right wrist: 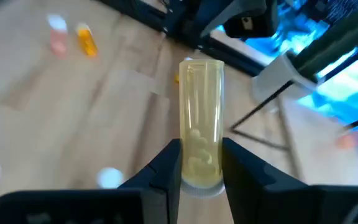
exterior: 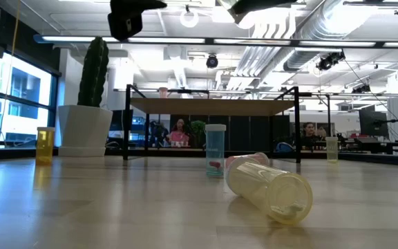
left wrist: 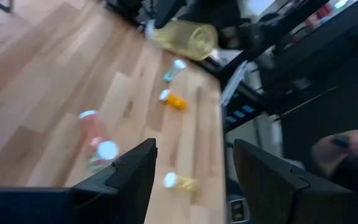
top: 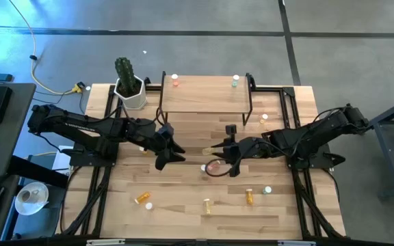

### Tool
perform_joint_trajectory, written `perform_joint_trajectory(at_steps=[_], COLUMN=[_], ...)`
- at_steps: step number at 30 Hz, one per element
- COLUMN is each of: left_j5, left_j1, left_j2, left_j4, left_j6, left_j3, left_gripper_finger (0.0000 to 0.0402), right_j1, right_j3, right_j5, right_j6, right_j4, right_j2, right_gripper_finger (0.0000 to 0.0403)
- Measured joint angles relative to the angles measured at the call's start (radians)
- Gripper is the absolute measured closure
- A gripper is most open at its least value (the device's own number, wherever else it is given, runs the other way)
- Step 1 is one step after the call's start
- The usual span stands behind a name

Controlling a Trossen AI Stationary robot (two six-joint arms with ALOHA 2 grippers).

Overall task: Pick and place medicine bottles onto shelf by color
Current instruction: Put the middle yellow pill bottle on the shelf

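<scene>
My right gripper (top: 223, 146) hovers over the table's middle, in front of the shelf (top: 204, 101), shut on a pale yellow bottle (right wrist: 201, 118). My left gripper (top: 171, 152) hovers just left of it, open and empty (left wrist: 194, 180). A pink bottle (top: 175, 81) and a green bottle (top: 235, 82) stand on the shelf's far edge. A pink-red bottle (top: 214, 166) lies on the table under the grippers. Orange (top: 142, 198), yellow (top: 207, 203), orange (top: 250, 197) and green (top: 267, 190) bottles sit near the front edge. My right gripper pinches the pale yellow bottle between its two fingers (right wrist: 169, 163) at its capped end (right wrist: 199, 177). The fingers come about level from the table's right and lie along the bottle, which sticks out past the fingertips. The bottle is lifted clear of the table.
A white pot with a cactus (top: 128, 87) stands left of the shelf. A small bottle (top: 263, 118) stands right of the shelf's legs. In the low view a yellow bottle (exterior: 268, 187) lies on its side close to the front edge.
</scene>
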Motion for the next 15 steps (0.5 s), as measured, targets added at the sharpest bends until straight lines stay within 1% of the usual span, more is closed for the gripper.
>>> perform_joint_trajectory(at_steps=[5,9,12,15], left_j5=[0.034,0.102,0.145,0.215], left_j1=[0.019,0.041,0.059,0.088], left_j2=[0.000,0.003,0.028,0.070], left_j4=[0.061,0.138,0.203,0.262], left_j6=[-0.086,-0.180,-0.241,-0.296], left_j3=[0.000,0.000,0.000,0.001], left_gripper_finger=[0.0197,0.0197,0.0197,0.0197], right_j1=[0.000,0.000,0.001,0.001], right_j3=[0.000,0.000,0.000,0.000], right_j5=[0.053,0.085,0.099,0.107], right_j6=[-0.180,-0.283,-0.346,-0.396], right_j4=[0.020,0.059,0.109,0.144], right_j2=[0.000,0.000,0.000,0.000], right_gripper_finger=[0.0320,0.0320,0.0320,0.0320])
